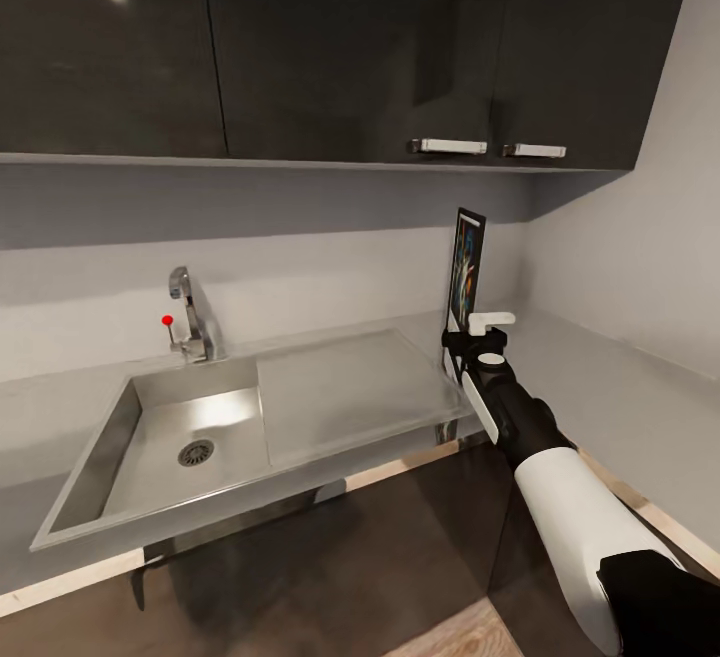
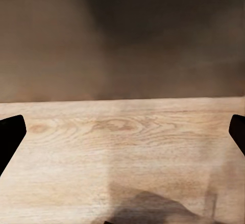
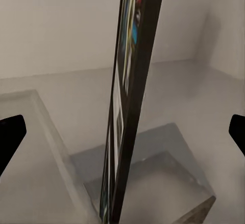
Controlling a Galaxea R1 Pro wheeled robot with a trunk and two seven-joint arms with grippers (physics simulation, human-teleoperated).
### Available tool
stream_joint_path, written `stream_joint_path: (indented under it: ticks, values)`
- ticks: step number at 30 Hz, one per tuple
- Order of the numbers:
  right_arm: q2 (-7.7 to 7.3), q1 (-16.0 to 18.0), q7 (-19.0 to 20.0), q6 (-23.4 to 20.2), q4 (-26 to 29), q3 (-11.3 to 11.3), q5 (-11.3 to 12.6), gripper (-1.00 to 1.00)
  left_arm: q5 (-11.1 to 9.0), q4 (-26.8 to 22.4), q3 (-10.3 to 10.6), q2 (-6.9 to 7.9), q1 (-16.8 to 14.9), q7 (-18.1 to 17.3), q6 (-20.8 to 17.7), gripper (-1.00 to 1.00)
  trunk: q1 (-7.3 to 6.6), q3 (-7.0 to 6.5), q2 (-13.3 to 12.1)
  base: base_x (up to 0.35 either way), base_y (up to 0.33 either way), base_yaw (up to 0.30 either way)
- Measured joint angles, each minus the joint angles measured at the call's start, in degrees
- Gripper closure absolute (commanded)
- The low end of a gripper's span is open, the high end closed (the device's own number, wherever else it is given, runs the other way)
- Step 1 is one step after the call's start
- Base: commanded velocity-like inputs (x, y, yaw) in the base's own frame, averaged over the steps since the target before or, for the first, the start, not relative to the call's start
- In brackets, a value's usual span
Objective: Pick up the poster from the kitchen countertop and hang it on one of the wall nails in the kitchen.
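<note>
The poster stands upright and edge-on above the grey kitchen countertop, just right of the drainboard. My right gripper reaches up to its lower part. In the right wrist view the poster's black frame edge runs between the two fingers of that gripper. They stand wide apart, open, with clear gaps on both sides. My left gripper is open with nothing in it, over light wood floor. The wall nails are out of view.
A steel sink with a drainboard is set in the countertop, and a tap stands behind it. Glossy black upper cabinets hang overhead. Pale grey wall closes the right side. Dark cabinet fronts rise beyond the floor.
</note>
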State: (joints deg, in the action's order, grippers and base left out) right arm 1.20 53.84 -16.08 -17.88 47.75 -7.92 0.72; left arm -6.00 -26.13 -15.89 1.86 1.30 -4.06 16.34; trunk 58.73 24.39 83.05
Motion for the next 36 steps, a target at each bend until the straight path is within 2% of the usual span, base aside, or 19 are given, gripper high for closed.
stream_joint_path:
  ticks: [36]
  values:
    - [-0.02, 0.0, 0.0, 0.1, 0.0, -0.1, 0.0, -1.0, 0.0, 0.0, 0.0, 0.0, 0.0, 0.0, 0.0, -1.0, 0.0, 0.0, 0.0, 0.041, 0.0, 0.0]
